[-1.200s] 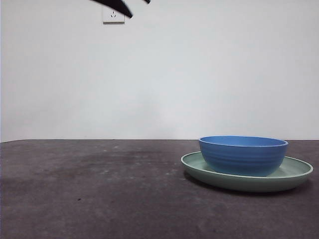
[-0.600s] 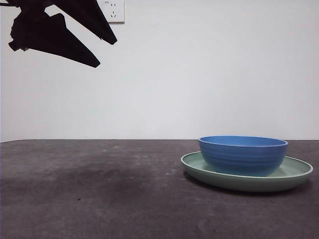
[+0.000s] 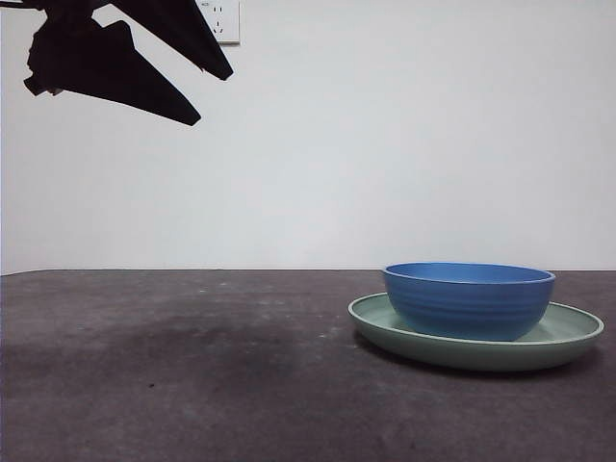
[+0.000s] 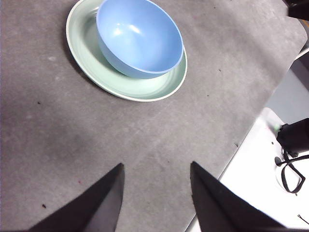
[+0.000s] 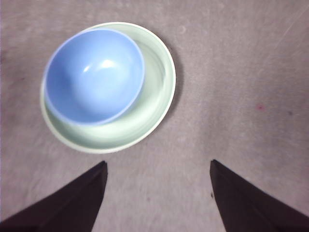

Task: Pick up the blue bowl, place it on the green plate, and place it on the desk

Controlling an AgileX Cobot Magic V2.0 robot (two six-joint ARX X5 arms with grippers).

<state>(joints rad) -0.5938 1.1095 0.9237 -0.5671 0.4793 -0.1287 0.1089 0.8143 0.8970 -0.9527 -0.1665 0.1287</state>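
Left gripper [image 4: 155, 193]: 2 jaws were held apart, nothing between them, above bare desk [image 4: 145, 140], clear of the plate.
Right gripper [image 5: 158, 188]: 2 jaws were spread wide, nothing gripped or touched, near the plate's rim.
Blue bowl [image 3: 469, 299]: was seated upright inside the green plate [image 3: 568, 339], off-centre.
Green plate: was set flat on the desk.

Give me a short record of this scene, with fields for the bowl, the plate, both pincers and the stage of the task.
bowl: blue bowl, upright and empty, on the plate
plate: green plate, flat on the desk
left pincer: left pincer open, raised, holding nothing
right pincer: right pincer open, above the desk beside the plate, holding nothing
stage: bowl on plate, neither gripped
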